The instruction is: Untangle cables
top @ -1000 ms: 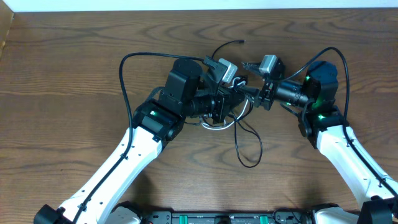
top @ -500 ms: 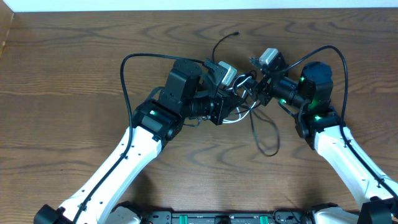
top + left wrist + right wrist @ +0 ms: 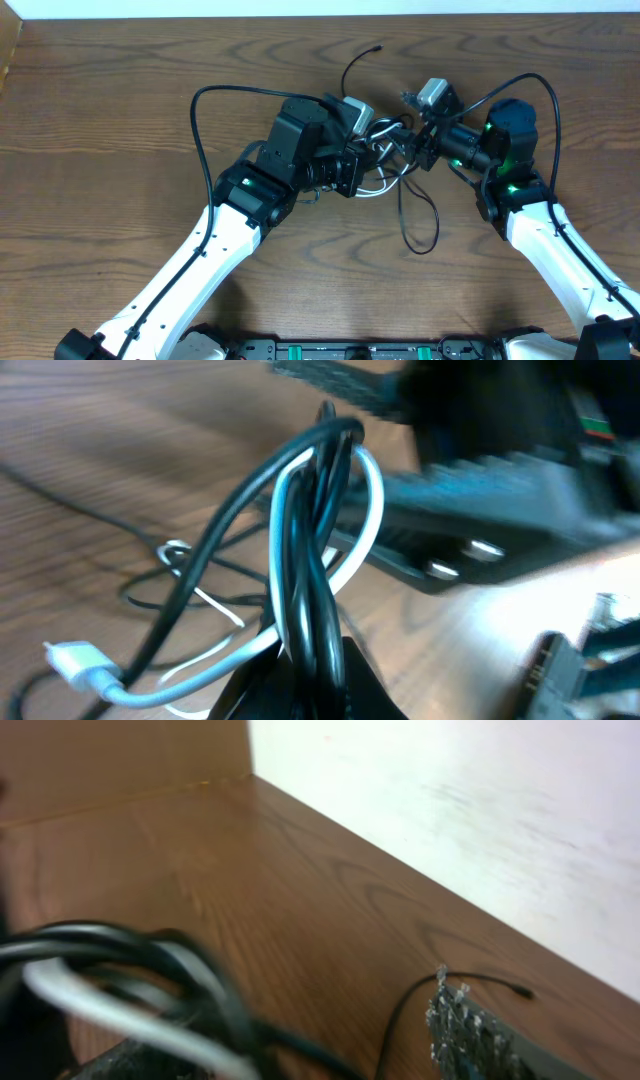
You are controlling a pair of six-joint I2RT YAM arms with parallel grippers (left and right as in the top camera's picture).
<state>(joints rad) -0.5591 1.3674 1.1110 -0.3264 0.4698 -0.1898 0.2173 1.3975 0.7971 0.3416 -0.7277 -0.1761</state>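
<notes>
Got a knot of thin black and white USB cables [image 3: 388, 168] bunched mid-way across the brown wooden desk [image 3: 100, 120], right between the two arms. Spills one loose black loop [image 3: 437, 225] toward the near edge and sends a small black plug end [image 3: 378, 47] toward the far edge. Also shows a white plug [image 3: 75, 660] hanging in the air. Pinched tight at the base of the bundle by the left fingers [image 3: 270, 695], fully closed. Bunched against one of the right fingers [image 3: 468, 1030], spread apart with bare desk showing between them.
</notes>
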